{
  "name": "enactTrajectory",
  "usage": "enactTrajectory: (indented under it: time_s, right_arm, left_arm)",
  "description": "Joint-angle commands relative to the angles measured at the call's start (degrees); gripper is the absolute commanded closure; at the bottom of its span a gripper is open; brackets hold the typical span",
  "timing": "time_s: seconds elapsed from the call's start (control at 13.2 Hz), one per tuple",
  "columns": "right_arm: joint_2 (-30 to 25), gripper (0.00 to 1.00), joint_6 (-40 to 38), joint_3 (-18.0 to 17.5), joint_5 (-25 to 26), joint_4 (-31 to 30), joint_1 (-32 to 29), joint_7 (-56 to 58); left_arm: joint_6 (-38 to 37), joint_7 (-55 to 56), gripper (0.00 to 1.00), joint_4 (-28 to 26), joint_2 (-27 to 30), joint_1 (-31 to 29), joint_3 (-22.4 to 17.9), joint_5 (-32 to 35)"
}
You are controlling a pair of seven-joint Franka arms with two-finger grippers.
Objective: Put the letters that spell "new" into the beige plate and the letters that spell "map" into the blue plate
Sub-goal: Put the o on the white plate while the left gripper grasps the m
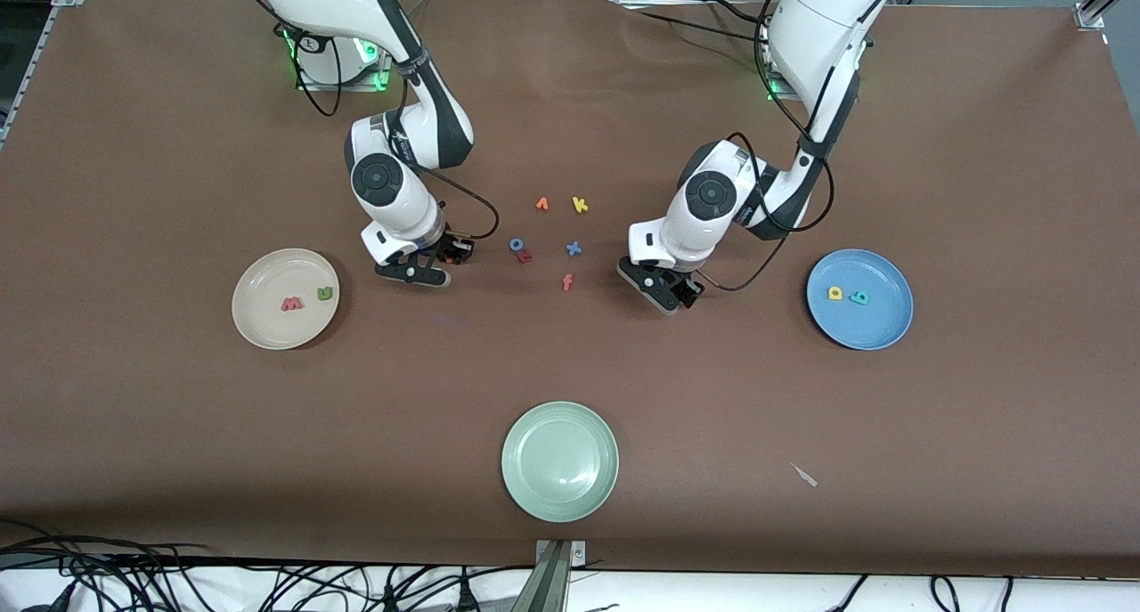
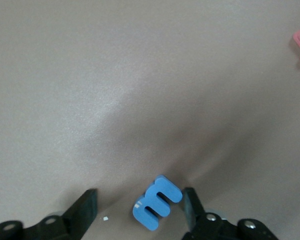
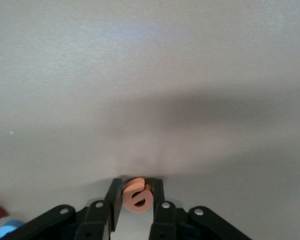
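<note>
The beige plate (image 1: pixel 258 327) holds the salmon-red "w" (image 1: pixel 292 305) and the green "n" (image 1: pixel 324 294). On the blue plate (image 1: pixel 877 327) lie the yellow "p" (image 1: pixel 835 293) and the teal "a" (image 1: pixel 859 297). My right gripper (image 1: pixel 450 256) (image 3: pixel 136 192) hangs low over the table between the beige plate and the loose letters, shut on the orange "e" (image 3: pixel 136 196). My left gripper (image 1: pixel 672 296) (image 2: pixel 140 206) is down at the table, open, with the light-blue "m" (image 2: pixel 156 202) lying between its fingers, close against one finger (image 2: pixel 192 205). The hand hides the "m" in the front view.
Loose letters lie between the two grippers: orange "v" (image 1: pixel 541 204), yellow "k" (image 1: pixel 580 205), blue "o" (image 1: pixel 516 245), a red letter (image 1: pixel 525 257), blue "x" (image 1: pixel 574 248), red-orange "f" (image 1: pixel 567 281). A pale green plate (image 1: pixel 559 496) sits nearest the front camera.
</note>
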State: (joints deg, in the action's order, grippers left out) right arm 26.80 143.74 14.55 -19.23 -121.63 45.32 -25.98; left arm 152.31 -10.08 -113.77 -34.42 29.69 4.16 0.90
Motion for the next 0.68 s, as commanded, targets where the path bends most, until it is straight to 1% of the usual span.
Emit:
enactTrajectory:
  time_s: [0.0, 0.15, 0.23, 0.3, 0.38, 0.45, 0.6]
  right_arm:
    - [0.2, 0.76, -6.4, 3.1, -0.8, 4.0, -0.7, 3.5]
    - [-0.2, 0.75, -8.4, 7.2, -0.8, 4.1, -0.6, 11.2]
    - [-0.4, 0.75, -9.3, 9.3, -0.7, 4.1, -0.6, 15.1]
    - [-0.4, 0.75, -10.3, 11.6, -0.5, 4.3, -0.6, 19.0]
    - [-0.4, 0.75, -11.2, 13.6, -0.3, 4.6, -0.6, 22.5]
    - [-0.4, 0.75, -12.1, 15.5, -0.2, 5.1, -0.7, 26.0]
    - [0.1, 0.75, -12.6, 19.0, -0.1, 5.3, -0.9, 32.5]
  left_arm:
    - [-0.1, 0.8, 0.41, 0.1, -0.7, 0.7, -0.7, 3.7]
    - [-0.1, 0.8, 0.50, 0.1, -0.7, 0.7, -0.7, 3.8]
    - [-0.1, 0.8, 0.51, 0.1, -0.7, 0.6, -0.7, 3.8]
    - [-0.1, 0.8, 0.55, 0.0, -0.7, 0.6, -0.7, 3.8]
    - [-0.1, 0.9, 0.64, 0.0, -0.6, 0.5, -0.7, 3.8]
    - [-0.1, 0.9, 0.69, 0.0, -0.5, 0.4, -0.7, 3.8]
    - [-0.2, 1.0, 0.89, 0.0, -0.3, 0.2, -0.7, 3.8]
